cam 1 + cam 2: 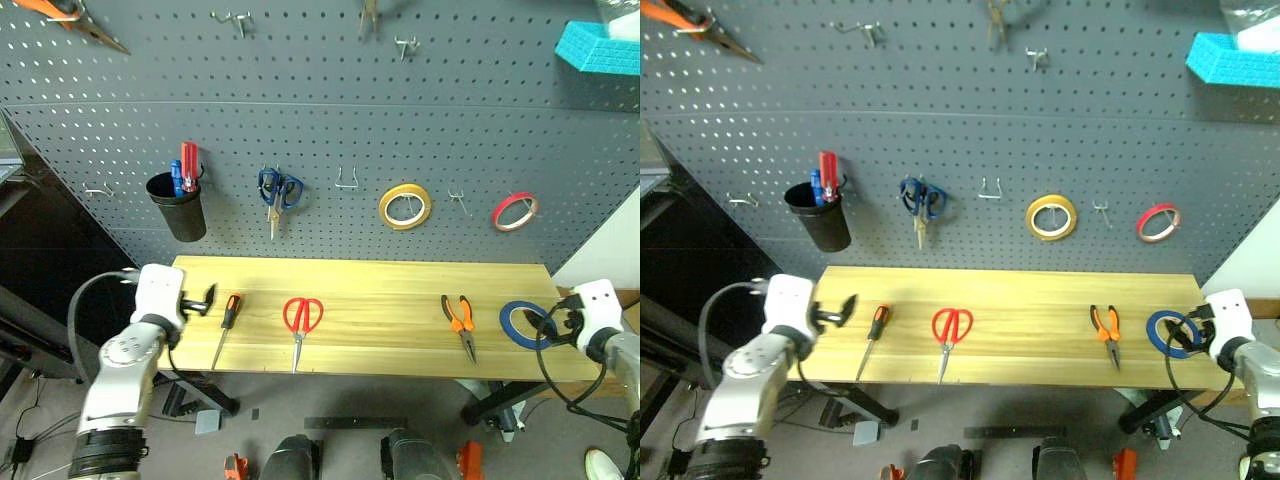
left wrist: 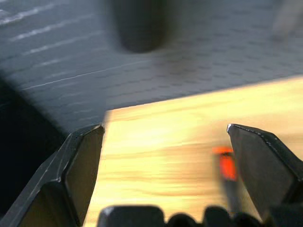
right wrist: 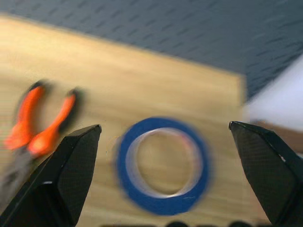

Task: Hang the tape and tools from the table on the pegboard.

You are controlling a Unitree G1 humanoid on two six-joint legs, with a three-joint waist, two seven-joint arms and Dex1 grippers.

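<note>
**Both grippers wide, nothing picked yet – tape sat dead ahead of R fingers**

Head view: all four items lay on the table (image 1: 400, 280), none hung yet. L to R: screwdriver (image 1: 226, 327), red-handled scissors (image 1: 301, 322), pliers (image 1: 460, 322), blue tape (image 1: 524, 324) flat near the R end.

R gripper (image 3: 165, 137) stood with fingers spread apart, empty. In its wrist view the tape lay between the two fingertips, at approx 12 o'clock from the jaws, hole up; the pliers sat off to the side, beyond one finger. R arm was clearly the nearer one for the tape.

L gripper (image 2: 165, 135) also had fingers apart, empty, at the table's L end. The screwdriver was just beside it, at approx 3 o'clock from the gripper in head view, long axis running toward/away from the pegboard (image 1: 330, 110), handle at the far end.

Judgement: the next move likely turned on R going straight fwd and down onto the tape's rim; free hooks showed on the board above.
</note>
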